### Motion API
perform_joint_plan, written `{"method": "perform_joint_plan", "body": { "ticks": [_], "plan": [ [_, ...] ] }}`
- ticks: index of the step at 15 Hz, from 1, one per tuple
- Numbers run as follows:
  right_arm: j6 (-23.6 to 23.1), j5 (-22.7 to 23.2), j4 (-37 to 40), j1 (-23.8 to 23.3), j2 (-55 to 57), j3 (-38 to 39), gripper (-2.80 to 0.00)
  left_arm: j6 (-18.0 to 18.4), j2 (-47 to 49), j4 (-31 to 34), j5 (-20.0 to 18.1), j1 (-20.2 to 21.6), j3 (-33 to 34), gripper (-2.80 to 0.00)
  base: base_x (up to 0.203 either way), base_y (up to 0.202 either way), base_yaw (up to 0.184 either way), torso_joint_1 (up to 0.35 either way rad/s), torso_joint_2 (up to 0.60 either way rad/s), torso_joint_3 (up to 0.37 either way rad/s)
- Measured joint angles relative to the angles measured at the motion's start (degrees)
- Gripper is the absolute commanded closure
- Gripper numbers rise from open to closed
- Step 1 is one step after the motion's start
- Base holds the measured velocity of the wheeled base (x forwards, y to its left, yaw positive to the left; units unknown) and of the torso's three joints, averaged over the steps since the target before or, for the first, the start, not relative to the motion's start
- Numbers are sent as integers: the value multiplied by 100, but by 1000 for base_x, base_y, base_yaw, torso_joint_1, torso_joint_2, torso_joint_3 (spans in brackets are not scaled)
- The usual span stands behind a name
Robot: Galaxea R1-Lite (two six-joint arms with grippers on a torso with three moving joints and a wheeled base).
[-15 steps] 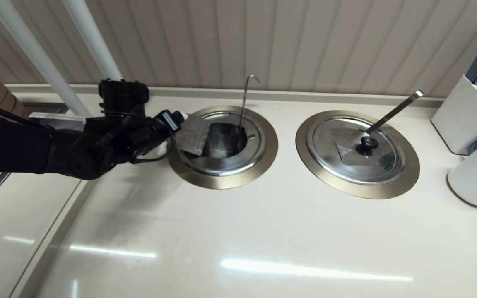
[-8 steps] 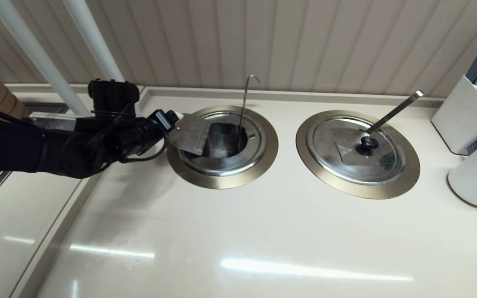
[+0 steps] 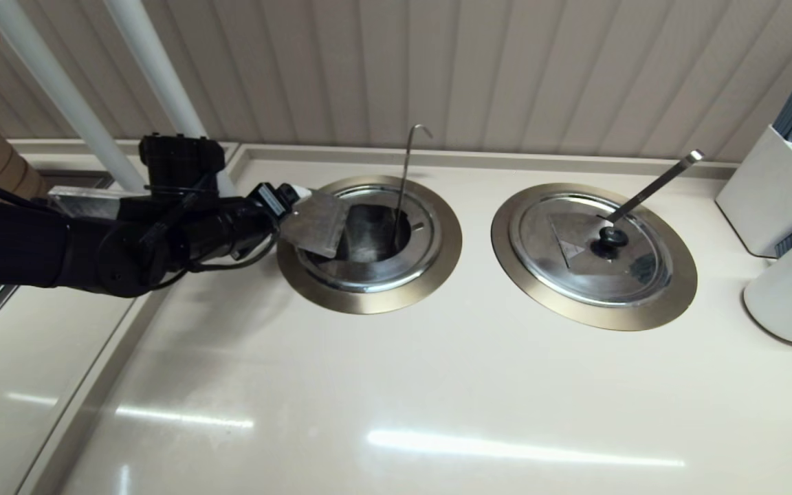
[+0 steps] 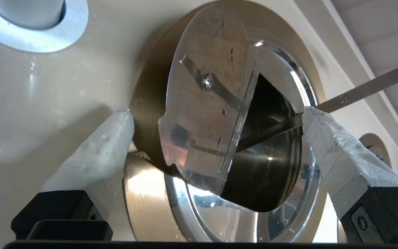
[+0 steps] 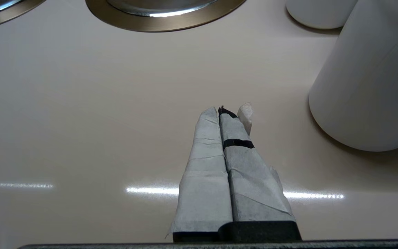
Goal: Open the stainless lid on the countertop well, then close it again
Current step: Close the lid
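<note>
At the countertop well (image 3: pixel 369 240), stainless lid (image 4: pixel 206 114) flap raised, left gripper (image 4: pixel 216 114) spread wide (wrist view), right gripper (image 5: pixel 226 116) clenched

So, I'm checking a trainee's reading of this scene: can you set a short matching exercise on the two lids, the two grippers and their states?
Things:
1. stainless lid
2. twin lid
3. left gripper
4. right gripper

States:
A. fingers pressed together above bare counter
B. lying flat and closed, black knob on top
C. flap tilted up, dark pot showing beneath
D. fingers spread wide, gripping nothing

Pairs: 1-C, 2-B, 3-D, 4-A
</note>
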Motion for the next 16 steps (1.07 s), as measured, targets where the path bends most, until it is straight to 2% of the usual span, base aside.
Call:
{"method": "perform_joint_plan", "body": {
  "ticks": [6,11,16],
  "plan": [
    [0,3,-1,0,0,0,0,-9,32,-212,-178,15,46,-280,0,0,0,0,0,0],
    [1,3,-1,0,0,0,0,-67,13,-772,-437,-13,189,-280,0,0,0,0,0,0],
    [2,1,-1,0,0,0,0,-69,20,-783,-479,-105,171,-280,0,0,0,0,0,0]
  ]
}}
